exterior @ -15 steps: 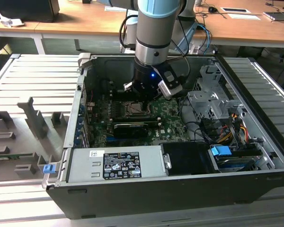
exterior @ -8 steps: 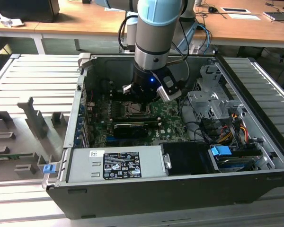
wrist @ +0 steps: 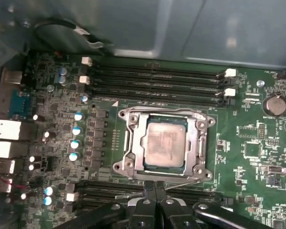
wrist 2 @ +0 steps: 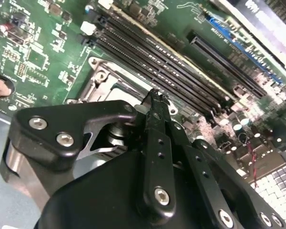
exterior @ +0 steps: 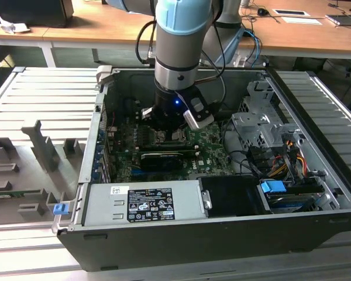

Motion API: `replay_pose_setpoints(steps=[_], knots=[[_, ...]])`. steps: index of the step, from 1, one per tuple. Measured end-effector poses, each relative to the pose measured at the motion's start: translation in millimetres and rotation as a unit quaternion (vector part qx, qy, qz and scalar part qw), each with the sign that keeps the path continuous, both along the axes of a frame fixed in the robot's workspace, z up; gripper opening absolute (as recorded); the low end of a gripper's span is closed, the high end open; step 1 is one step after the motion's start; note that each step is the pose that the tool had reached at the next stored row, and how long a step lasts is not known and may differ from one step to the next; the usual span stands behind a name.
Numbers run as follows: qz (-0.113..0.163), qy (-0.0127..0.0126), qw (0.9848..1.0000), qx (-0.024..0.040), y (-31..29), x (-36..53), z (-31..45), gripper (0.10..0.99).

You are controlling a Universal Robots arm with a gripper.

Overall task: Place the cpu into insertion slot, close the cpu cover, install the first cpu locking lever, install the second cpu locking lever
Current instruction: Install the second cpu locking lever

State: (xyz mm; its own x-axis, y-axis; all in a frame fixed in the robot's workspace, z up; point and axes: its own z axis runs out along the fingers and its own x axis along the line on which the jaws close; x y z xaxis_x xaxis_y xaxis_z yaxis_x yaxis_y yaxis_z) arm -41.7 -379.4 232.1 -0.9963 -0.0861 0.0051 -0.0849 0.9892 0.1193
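The cpu [wrist: 166,143], a pale square chip, lies flat in the motherboard socket. The cpu cover [wrist: 133,138], a silver frame, is folded down around it. My gripper [wrist: 155,187] is shut, its black fingertips pressed together right at the socket's edge. A thin metal locking lever [wrist: 183,183] runs along that edge beside the tips and looks slightly raised. In the second wrist view the shut gripper [wrist 2: 155,98] points down at the socket [wrist 2: 107,83]. The exterior view has the gripper [exterior: 167,130] low over the board, inside the open computer case.
Black memory slots [wrist: 157,81] run along the far side of the socket and more lie under the fingers. Blue-topped capacitors [wrist: 77,129] stand beside it. A grey power-supply box [exterior: 143,202], a drive cage [exterior: 263,132] and cables [exterior: 281,161] crowd the case.
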Motion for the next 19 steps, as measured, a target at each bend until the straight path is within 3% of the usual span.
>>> replay_pose_setpoints(steps=[3,9,17,19], knots=[[0.000,0.0000,1.0000,0.0035,-4.3,-2.6,0.0,0.106],[0.002,0.0000,0.9998,0.0179,-7.1,-11.7,-1.8,0.106],[0.005,0.0001,0.9997,0.0241,-7.2,-16.6,-18.2,0.106],[0.007,-0.0001,0.9994,0.0345,-8.7,-17.5,-18.9,0.106]])
